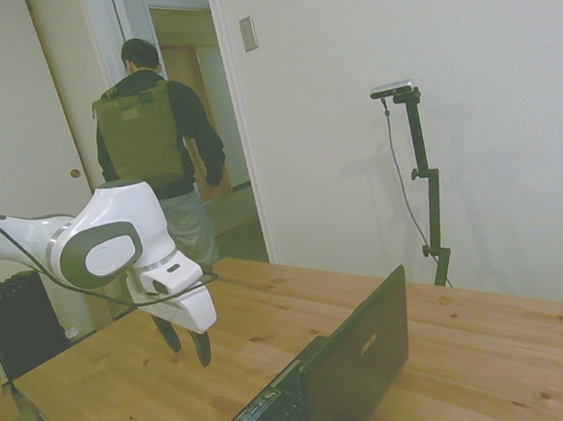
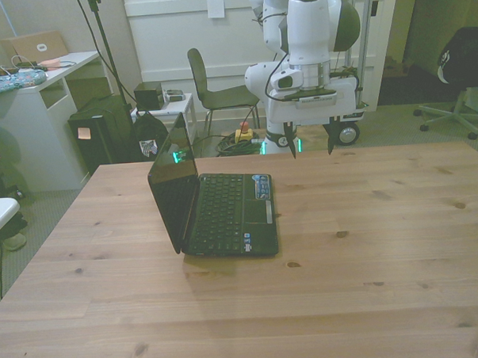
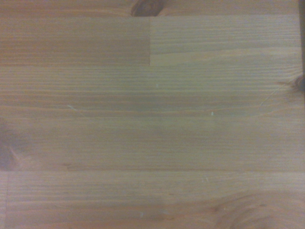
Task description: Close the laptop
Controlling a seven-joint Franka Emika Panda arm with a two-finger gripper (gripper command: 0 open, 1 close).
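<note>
Glossy white rounded arm [image 1: 109, 246] shells with grey oval joint caps, thin black cable looped alongside, white hand [image 2: 310, 146] ending in dark slim fingers [image 1: 202, 347].

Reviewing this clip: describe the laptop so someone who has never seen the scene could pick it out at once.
Start from the wooden table. The laptop is the only object standing on it, toward the front view's left, apart from the raised gripper. It is black and open, with its screen nearly upright, a dark keyboard and a bluish sticker at one corner.
</note>
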